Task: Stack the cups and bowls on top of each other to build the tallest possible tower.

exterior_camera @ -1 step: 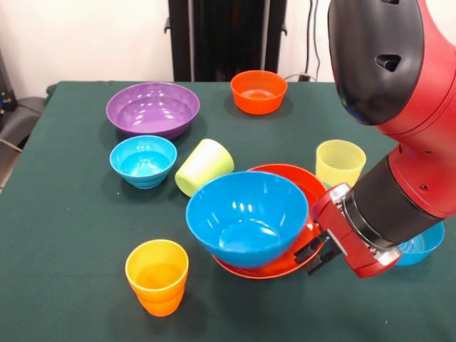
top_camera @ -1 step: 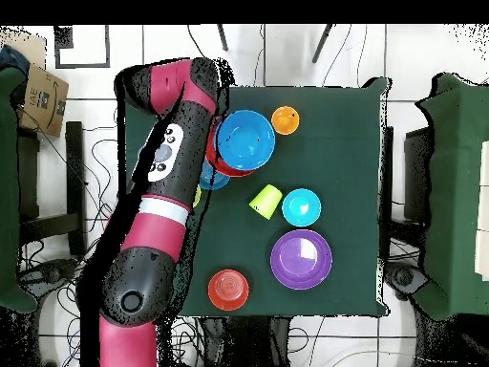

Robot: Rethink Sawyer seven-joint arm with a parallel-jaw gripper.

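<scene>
Arm (exterior_camera @ -1 step: 420,92): glossy red shell with a rounded black cap bearing two dark slots.
Wrist: black cylinder, silver ring, red end block (small screw heads show).
Fingers (exterior_camera @ -1 step: 317,253): short, black.
Overhead: grey button panel, white band on the red link.

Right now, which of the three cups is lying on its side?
The lime green cup, between the small blue bowl and the big blue bowl. The orange cup and yellow cup stand upright.

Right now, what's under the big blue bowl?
The big blue bowl sits tilted in a wider orange bowl, whose rim shows around it. Anything beneath that orange bowl is covered in both views.
</scene>
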